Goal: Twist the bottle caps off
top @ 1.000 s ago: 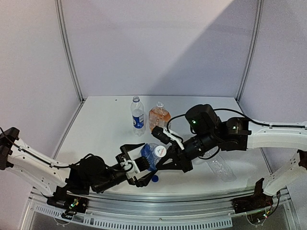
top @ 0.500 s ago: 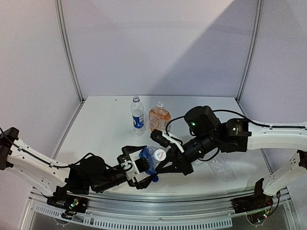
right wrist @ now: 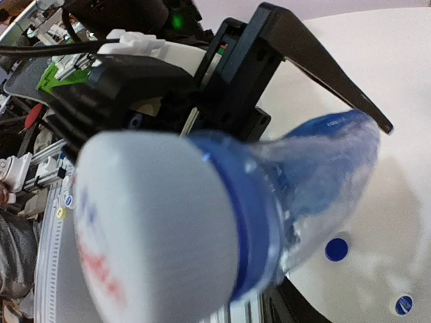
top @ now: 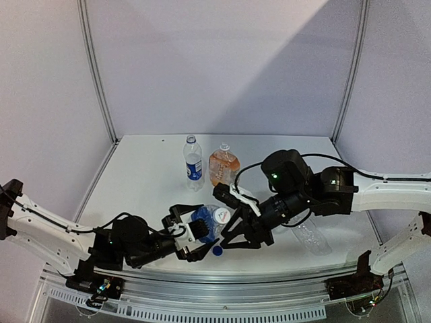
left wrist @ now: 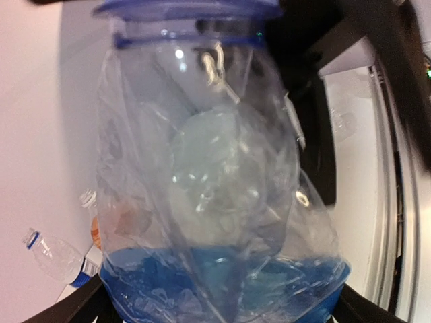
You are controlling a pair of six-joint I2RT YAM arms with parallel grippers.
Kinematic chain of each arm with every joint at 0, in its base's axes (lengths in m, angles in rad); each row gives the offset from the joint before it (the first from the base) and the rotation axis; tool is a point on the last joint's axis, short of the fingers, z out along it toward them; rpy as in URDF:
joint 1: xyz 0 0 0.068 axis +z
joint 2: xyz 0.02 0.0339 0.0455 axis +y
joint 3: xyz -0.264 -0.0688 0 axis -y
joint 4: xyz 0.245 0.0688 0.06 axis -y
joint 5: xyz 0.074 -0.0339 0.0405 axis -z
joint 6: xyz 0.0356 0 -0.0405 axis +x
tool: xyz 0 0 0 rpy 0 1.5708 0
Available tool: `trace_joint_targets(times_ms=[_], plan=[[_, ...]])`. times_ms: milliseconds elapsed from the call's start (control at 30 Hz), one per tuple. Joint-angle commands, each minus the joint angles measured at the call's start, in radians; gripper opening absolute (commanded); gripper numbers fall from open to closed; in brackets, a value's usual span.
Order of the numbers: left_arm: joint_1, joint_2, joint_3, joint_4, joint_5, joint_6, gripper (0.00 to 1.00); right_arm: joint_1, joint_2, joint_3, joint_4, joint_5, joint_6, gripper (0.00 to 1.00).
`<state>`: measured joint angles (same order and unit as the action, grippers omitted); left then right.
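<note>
Beside loose blue cap (top: 217, 250), crumpled clear bottle (top: 204, 223)

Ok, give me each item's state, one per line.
Pepsi bottle: crumpled, white cap on.
Blue-labelled bottle: upright.
Orange bottle: upright, capped.
Plain bottle: on its side.
Blue cap: loose on table.
Left gripper: around Pepsi bottle, grip unclear.
Right gripper: at white cap, grip unclear.

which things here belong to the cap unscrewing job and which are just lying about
Job: crumpled clear plastic bottle, its white cap, upright blue-labelled clear bottle, squat orange bottle, plain clear bottle on its side.
Lying about: loose blue plastic cap, already off.
</note>
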<state>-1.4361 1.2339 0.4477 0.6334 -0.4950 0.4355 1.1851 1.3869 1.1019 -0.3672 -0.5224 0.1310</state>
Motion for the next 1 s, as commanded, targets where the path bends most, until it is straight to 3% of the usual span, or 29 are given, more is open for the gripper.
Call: trace_joint_targets(times_ms=[0,100,200,233,400,500,667,733,800,900,967], plan=[[0.038,-0.059,-0.013,-0.102,-0.067,-0.012,0.61,0.005,-0.107,0.008,-0.085,0.147,-0.026,0.54],[0.051,-0.082,-0.011,-0.158,-0.091,-0.046,0.59,0.006,-0.186,0.016,-0.133,0.241,-0.031,0.70],[0.057,-0.056,0.011,-0.201,-0.129,-0.058,0.57,0.006,-0.242,0.018,-0.140,0.318,-0.013,0.97],[0.058,-0.033,0.022,-0.222,-0.142,-0.063,0.56,0.005,-0.251,0.020,-0.135,0.321,-0.001,0.99],[0.056,0.113,0.111,-0.336,-0.253,-0.078,0.44,0.006,-0.258,0.013,-0.025,0.304,0.115,0.99],[0.050,0.152,0.138,-0.375,-0.292,-0.088,0.37,0.007,-0.232,0.046,-0.062,0.330,0.172,0.99],[0.047,0.121,0.128,-0.388,-0.295,-0.098,0.32,-0.009,-0.219,0.088,-0.145,0.600,0.252,0.99],[0.046,0.108,0.129,-0.394,-0.291,-0.101,0.30,-0.035,-0.176,0.140,-0.227,0.604,0.300,0.92],[0.045,0.105,0.132,-0.399,-0.289,-0.108,0.19,-0.037,-0.109,0.190,-0.284,0.575,0.319,0.85],[0.041,0.115,0.142,-0.412,-0.306,-0.114,0.01,-0.037,-0.038,0.214,-0.288,0.535,0.361,0.82],[0.035,0.124,0.145,-0.411,-0.325,-0.113,0.00,-0.039,-0.012,0.235,-0.300,0.546,0.403,0.81]])
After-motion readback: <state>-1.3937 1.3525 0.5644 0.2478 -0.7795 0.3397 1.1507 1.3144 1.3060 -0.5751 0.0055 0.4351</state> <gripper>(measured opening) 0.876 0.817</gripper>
